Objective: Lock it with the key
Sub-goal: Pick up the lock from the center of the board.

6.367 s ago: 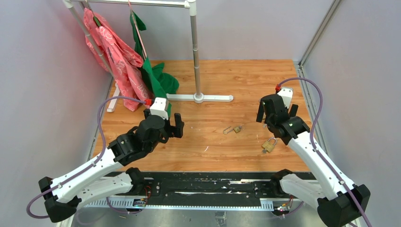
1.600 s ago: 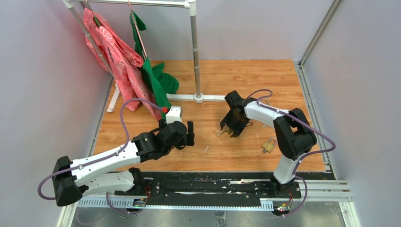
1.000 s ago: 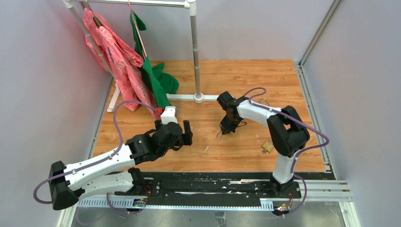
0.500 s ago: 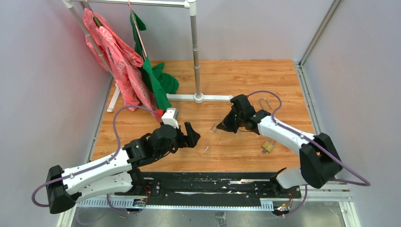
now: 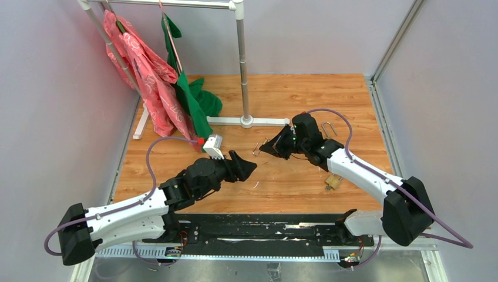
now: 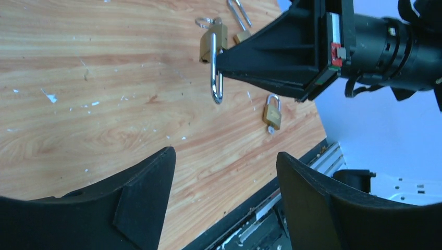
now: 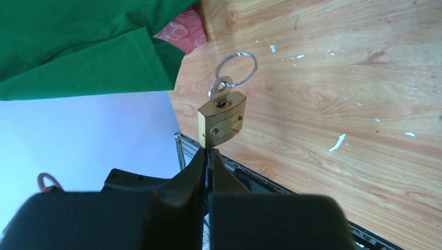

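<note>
My right jaws are pressed together on the silver shackle (image 6: pixel 216 83) of the brass padlock (image 7: pixel 221 124), and I hold it up off the bench (image 5: pixel 305 94), above the middle of the wood. From my right wrist, the lock body stands just past my jaw tips. The key (image 7: pixel 219 89) is seated in its keyhole and the key ring (image 7: pixel 237 66) hangs off the far end. I cannot tell whether the shackle is snapped home or sprung out

My left jaws stand well apart with nothing between them, pointed at the held padlock from the left. In the overhead view their tips are near my right jaws but do not touch them. From my left wrist I look through the gap at the padlock hanging from the right jaws, with the key ring at the top of that view and the shackle loop below

A second brass padlock (image 5: pixel 333 181) lies on the bench near the front edge on the right, beside my right arm (image 5: pixel 358 170). Farther back lies a long silver loop (image 5: pixel 329 128) with a small brass piece (image 6: pixel 241 36) at one end. At the back left a clothes rack (image 5: pixel 241 59) stands on its white foot, and a pink garment (image 5: pixel 141 64) and a green garment (image 5: pixel 197 100) hang from it, trailing onto the wood
</note>
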`<action>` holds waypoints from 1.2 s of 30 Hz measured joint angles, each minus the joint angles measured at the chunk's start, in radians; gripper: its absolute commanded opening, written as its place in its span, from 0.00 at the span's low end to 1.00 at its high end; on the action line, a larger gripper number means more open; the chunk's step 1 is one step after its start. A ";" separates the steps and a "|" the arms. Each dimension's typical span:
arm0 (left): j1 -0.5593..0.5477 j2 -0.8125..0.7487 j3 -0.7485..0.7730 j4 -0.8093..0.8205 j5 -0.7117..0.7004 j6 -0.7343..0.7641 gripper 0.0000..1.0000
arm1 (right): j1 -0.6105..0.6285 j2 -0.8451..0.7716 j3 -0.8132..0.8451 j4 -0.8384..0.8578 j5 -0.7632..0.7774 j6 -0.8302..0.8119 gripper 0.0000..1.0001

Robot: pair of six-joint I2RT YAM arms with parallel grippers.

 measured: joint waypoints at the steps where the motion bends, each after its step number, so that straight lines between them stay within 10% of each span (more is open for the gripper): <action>1: 0.006 0.000 -0.008 0.020 0.000 -0.003 0.74 | 0.000 0.000 0.000 0.006 -0.008 0.005 0.00; 20: 0.109 0.165 0.014 0.218 0.080 -0.032 0.39 | 0.011 -0.009 0.000 0.048 -0.087 0.043 0.00; 31: 0.116 0.185 0.024 0.244 0.081 -0.043 0.00 | 0.011 -0.010 0.000 0.052 -0.096 0.050 0.00; 36: 0.120 0.185 0.074 0.150 0.078 -0.020 0.00 | 0.011 -0.024 -0.014 0.066 -0.105 0.022 0.40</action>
